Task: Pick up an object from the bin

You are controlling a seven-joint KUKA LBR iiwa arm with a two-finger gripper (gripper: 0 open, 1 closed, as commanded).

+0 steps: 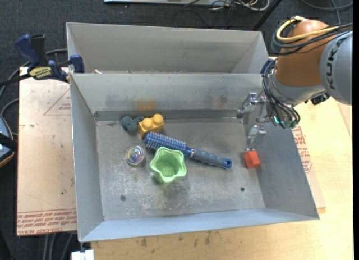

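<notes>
The tool (253, 117) hangs near the right wall of the bin (168, 93), its two fingers spread apart with nothing between them. A small red block (251, 159) lies on the bin floor just below the tool, clear of the nearer finger. The tool's height above the floor is hard to judge. Well to the left lie a blue brush (188, 149), a green cup (168, 164), a yellow toy (150, 123) and a shiny ball (134, 155).

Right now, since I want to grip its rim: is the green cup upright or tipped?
Upright: the green cup has its open mouth facing up, inside visible.
</notes>
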